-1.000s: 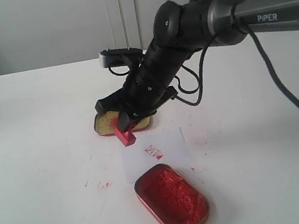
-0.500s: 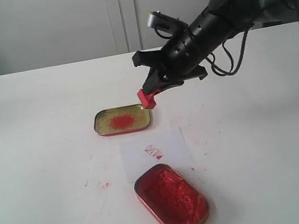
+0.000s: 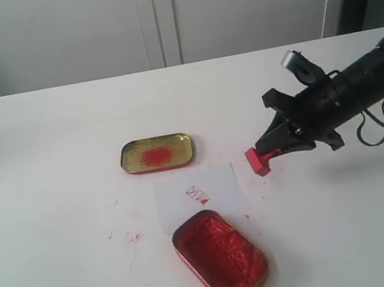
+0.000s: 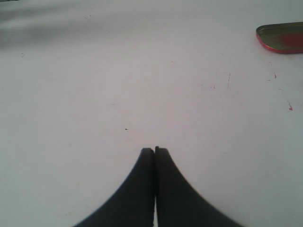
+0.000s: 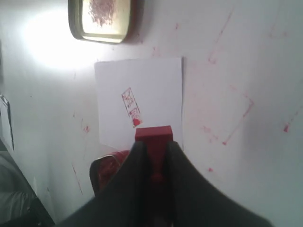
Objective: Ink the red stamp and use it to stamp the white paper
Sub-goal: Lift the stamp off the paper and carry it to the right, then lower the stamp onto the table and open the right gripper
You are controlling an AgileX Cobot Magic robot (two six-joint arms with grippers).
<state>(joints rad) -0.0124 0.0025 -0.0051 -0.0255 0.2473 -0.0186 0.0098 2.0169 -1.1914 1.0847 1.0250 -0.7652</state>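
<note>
Red stamp [image 3: 258,162]: held low over the bench [image 3: 50,174], just beside the right edge of the white paper [image 3: 218,192], on the side toward the bench's right edge. It does not touch the surface.
Long axis: tilted, not upright. The block end points down and toward the bench's left edge, and the knob end runs back up into the right jaws.
Right jaws: closed narrowly on the stamp's knob, with the block sticking out beyond the tips.
Paper: lies flat near the middle of the bench and carries a red print [image 3: 197,194].
Ink tin [image 3: 220,256]: open and full of red, toward the front edge, touching or overlapping the paper's front edge.
Gold lid [image 3: 157,153]: toward the back edge from the paper, a little apart from it, with a red smear inside.
Left jaws: pressed together on nothing, over bare bench, with the lid far off at the rim of the wrist view.
Nearer arm: the right, which holds the stamp.
Stage: judging by the print, the stamping looks done; setting the stamp down would be next.
</note>
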